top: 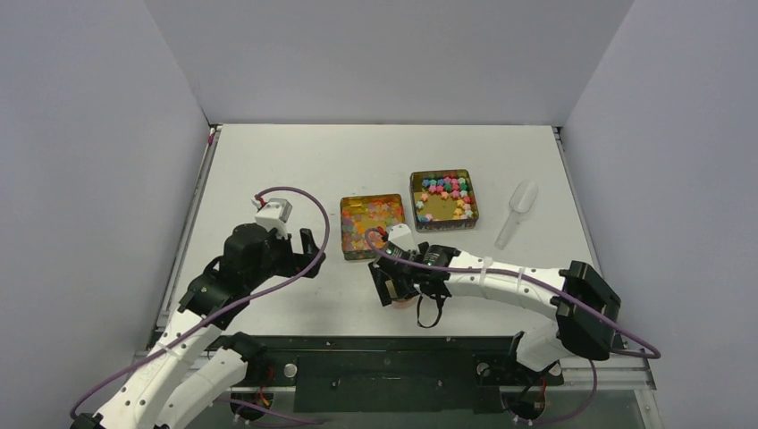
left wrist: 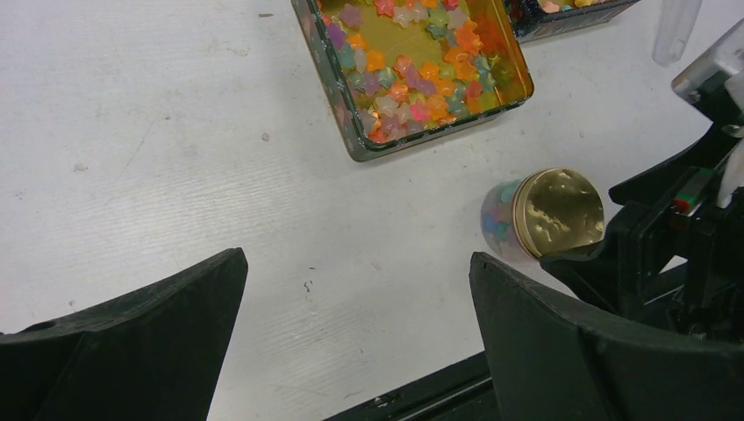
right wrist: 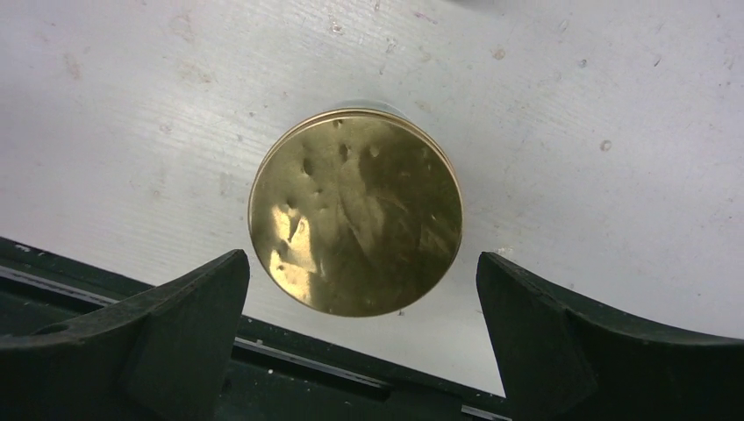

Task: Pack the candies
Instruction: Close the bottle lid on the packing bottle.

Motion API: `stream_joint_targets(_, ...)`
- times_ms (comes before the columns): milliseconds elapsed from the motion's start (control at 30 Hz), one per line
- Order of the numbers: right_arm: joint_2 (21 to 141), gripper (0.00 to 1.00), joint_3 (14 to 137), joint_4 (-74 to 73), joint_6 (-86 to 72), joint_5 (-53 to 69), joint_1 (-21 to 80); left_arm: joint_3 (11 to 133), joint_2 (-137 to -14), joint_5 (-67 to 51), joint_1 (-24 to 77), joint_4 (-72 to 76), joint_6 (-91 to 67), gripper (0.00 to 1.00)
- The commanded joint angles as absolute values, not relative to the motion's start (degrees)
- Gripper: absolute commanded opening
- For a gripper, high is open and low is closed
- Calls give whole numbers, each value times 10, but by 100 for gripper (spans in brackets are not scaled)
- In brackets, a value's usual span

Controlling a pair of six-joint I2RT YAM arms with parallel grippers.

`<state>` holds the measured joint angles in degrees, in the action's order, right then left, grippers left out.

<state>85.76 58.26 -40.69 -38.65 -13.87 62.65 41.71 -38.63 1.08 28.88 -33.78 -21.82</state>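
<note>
Catalogue of the table [top: 295, 170]:

1. Opaque candies [top: 447, 189]: blue, green, pink and yellow lumps in the right tin [top: 444, 227], just right of centre in the top view.
2. Glossy candies [left wrist: 412, 74]: orange, red and yellow, in the left tin [top: 343, 228], just beside and lower left of the first.
3. Jar [left wrist: 496, 219]: clear, upright, coloured sweets showing through its wall, closed by the gold lid [right wrist: 355, 210]. The lid face is dented; the marks may be embossing, but nothing on it reads as writing.
4. Scoop [top: 517, 213]: clear, lying right of the tins.
5. Right gripper [right wrist: 361, 263]: over the jar, jaws spread wide on either side of the lid and clear of it.
6. Left gripper [left wrist: 355, 289]: centre left in the top view, jaws wide, holding nothing.
</note>
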Motion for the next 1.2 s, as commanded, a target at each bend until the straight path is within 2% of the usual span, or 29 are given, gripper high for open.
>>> stream_joint_targets(0, 807, 97, 609, -414, -388, -137, 634, 420, -385, 2, 287, -317, -214, 96)
stream_joint_targets(267, 739, 97, 598, -412, -382, -150, 640, 416, -381, -40, 297, -308, -206, 96)
stream_joint_targets(467, 690, 97, 580, -409, -373, -174, 634, 421, -381, -9, 347, -315, -203, 96)
stream_joint_targets(733, 625, 97, 548, -382, -355, -166, 590, 407, -387, 86, 484, -280, -268, 96)
stream_joint_targets(800, 609, 97, 538, -375, -347, -159, 574, 392, -387, 122, 544, -259, -286, 96)
stream_joint_targets(1067, 560, 95, 506, -357, -323, -142, 518, 322, -435, 318, 755, -109, -296, 96)
stream_joint_targets(1167, 535, 94, 489, -343, -318, -125, 498, 290, -461, 365, 794, -50, -282, 96)
